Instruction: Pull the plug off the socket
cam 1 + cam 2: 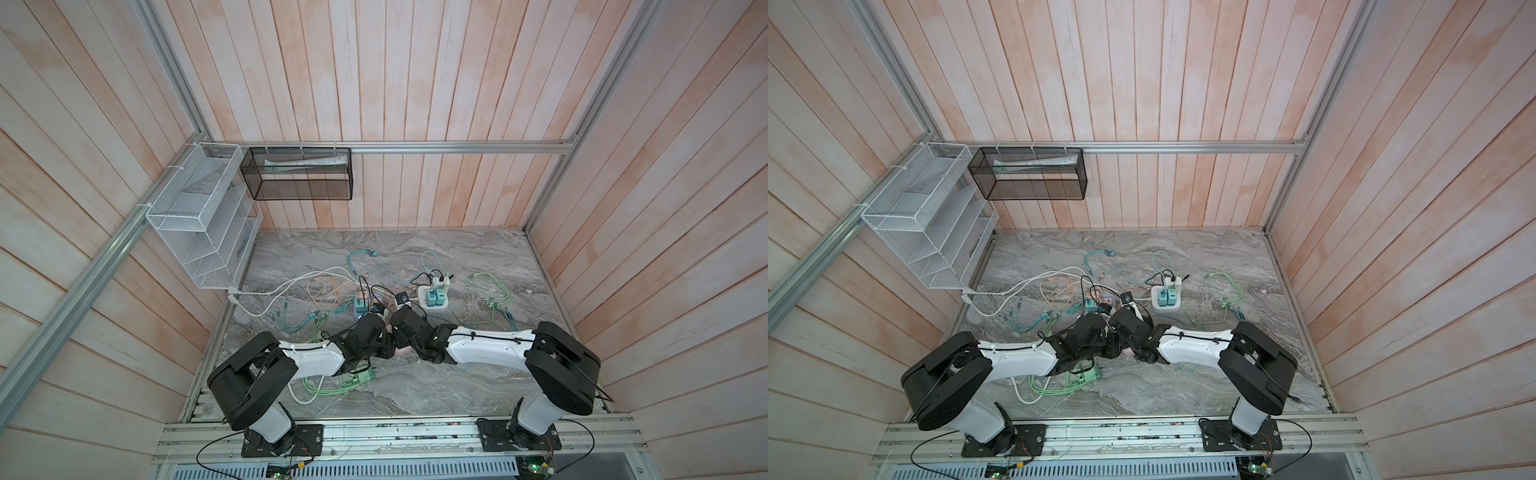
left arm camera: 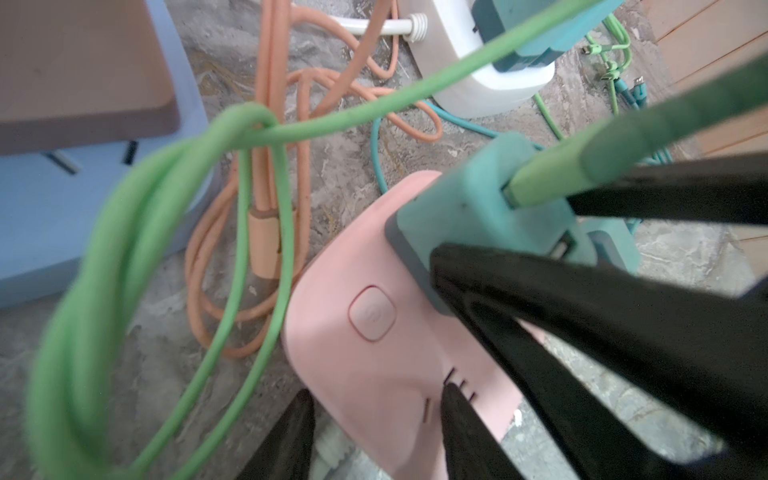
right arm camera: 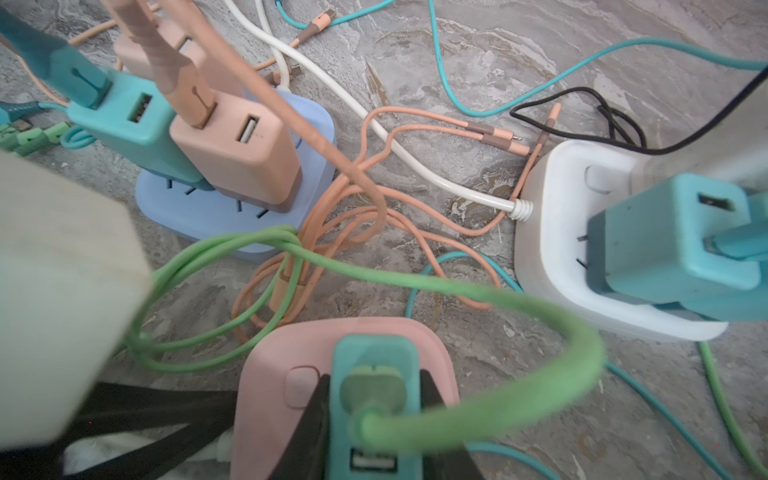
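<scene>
Your right gripper (image 3: 374, 415) is clamped narrow on the teal plug (image 3: 374, 353), one black finger pressed to each side. The plug stands seated in the pink socket (image 3: 270, 357), with a green cable (image 3: 540, 316) looping out of its top. Your left gripper (image 2: 378, 392) is closed on that pink socket's end, one finger on the top face and one at the edge. In both top views the wrists meet mid marble tabletop (image 1: 415, 386). A blue socket (image 3: 320, 124) and a white socket (image 3: 552, 266) stand near.
</scene>
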Robot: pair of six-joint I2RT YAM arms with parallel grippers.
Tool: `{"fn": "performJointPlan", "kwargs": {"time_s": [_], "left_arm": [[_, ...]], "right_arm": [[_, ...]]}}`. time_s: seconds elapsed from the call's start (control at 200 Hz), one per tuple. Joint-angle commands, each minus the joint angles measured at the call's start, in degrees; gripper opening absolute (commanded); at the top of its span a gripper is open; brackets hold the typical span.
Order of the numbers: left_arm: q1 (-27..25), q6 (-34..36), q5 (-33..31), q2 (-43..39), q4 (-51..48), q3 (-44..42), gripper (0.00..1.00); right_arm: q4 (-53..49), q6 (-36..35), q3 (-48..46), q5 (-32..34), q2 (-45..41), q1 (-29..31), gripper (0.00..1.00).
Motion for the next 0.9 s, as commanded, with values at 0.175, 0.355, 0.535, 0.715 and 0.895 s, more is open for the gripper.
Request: {"fn": "performJointPlan", "kwargs": {"time_s": [0.175,0.355,0.535,0.715,0.895], "left_arm": [[-0.83,1.84,3.56,4.93,-6.79,-1.96,0.50],[-0.83,1.84,3.52,4.78,-6.61,-2.62,0.50],[-0.84,1.66,4.00,5.05,-6.01,-3.14,0.50],[-0.83,1.48,3.94,5.64,-5.93,-2.99,0.50],[-0.83,1.66,4.26,5.98,-5.79,-2.21,0.50]], "right_arm": [[10.03,3.43,0.06,-9.93,-2.30,1.49,0.00],[10.09,2.48,-0.18,-10.73,-3.69,0.18,0.00],[10.17,2.02,-1.16,-11.33,-5.27,-1.16,0.00],[10.56,0.97,-0.39,-12.70,-5.38,-1.13,0.00],[7.90,0.34,2.43,-9.83,-1.43,0.65,0.00]]}}
